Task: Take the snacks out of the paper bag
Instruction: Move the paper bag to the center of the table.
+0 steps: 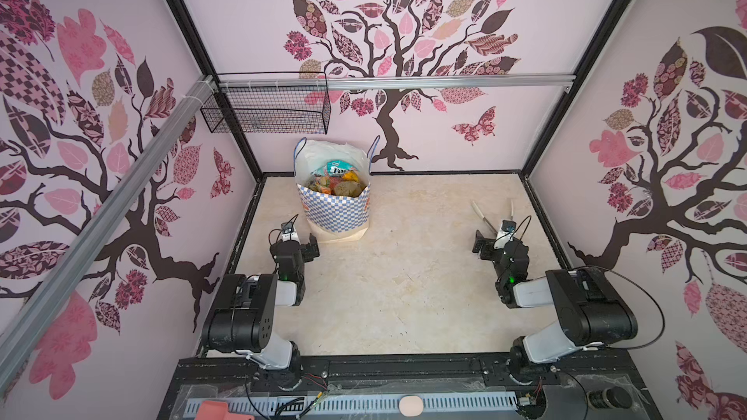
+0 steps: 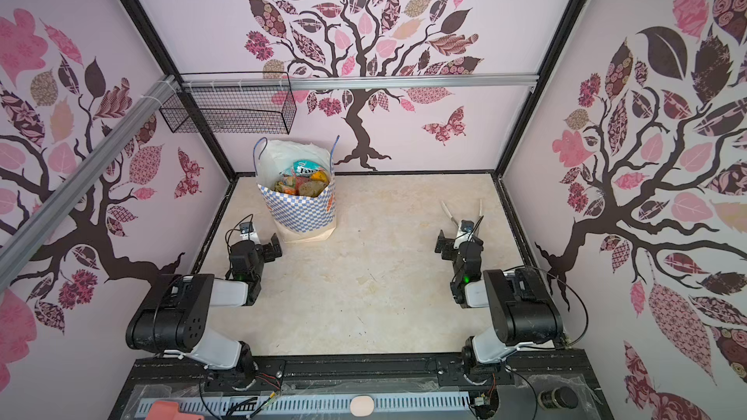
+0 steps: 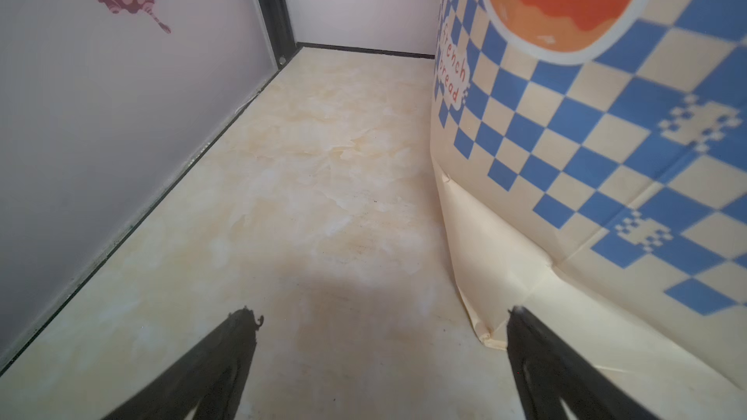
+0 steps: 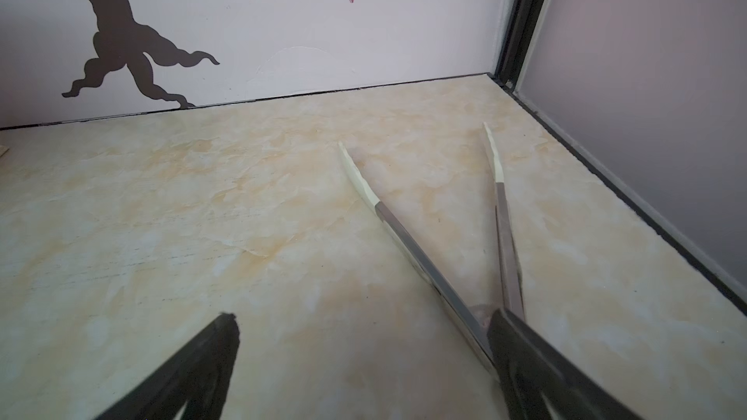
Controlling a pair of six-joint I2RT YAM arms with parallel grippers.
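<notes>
At nine o'clock on the table (image 1: pixel 404 284), the left gripper (image 3: pixel 380 315) is held spread, grasping nothing. The paper bag (image 1: pixel 335 212) is stood upright at eleven, the snacks (image 1: pixel 334 181) kept inside. At two, tongs (image 4: pixel 424 270) are laid open by the right gripper (image 4: pixel 361 317), likewise released.

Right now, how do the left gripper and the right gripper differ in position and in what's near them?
The left gripper sits by a base corner of the paper bag; the right gripper is well away from it. Tongs lie by the right gripper, none by the left gripper. Both are open, empty and low over the table.
</notes>
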